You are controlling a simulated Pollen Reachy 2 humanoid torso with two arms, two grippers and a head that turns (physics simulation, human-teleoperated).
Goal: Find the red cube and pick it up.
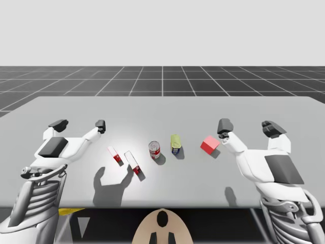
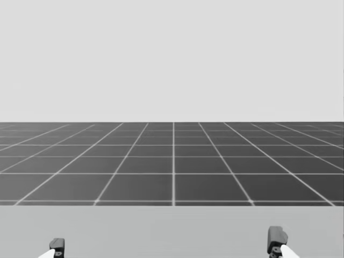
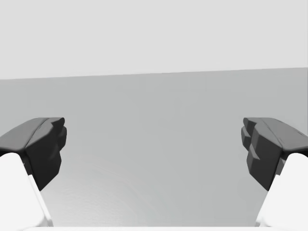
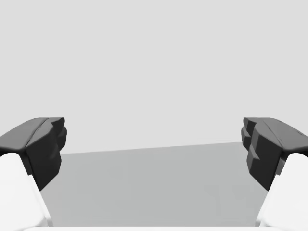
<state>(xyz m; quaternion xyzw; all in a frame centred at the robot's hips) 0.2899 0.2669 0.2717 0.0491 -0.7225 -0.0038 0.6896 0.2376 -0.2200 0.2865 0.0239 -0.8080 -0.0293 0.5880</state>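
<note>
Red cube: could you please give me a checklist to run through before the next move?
1. Red cube located: ok, on the table, by my right gripper.
2. Right gripper open: ok, fingers wide apart, nothing between them.
3. Cube between those fingers: not ok, it lies beside the gripper, toward the table's middle.
4. Room around the cube: ok, the green can lies apart from it.
5. Head aimed at the cube: not ok, the head view looks over the table's far edge.
6. Left gripper out of the way: ok, open, well off to the other side.
</note>
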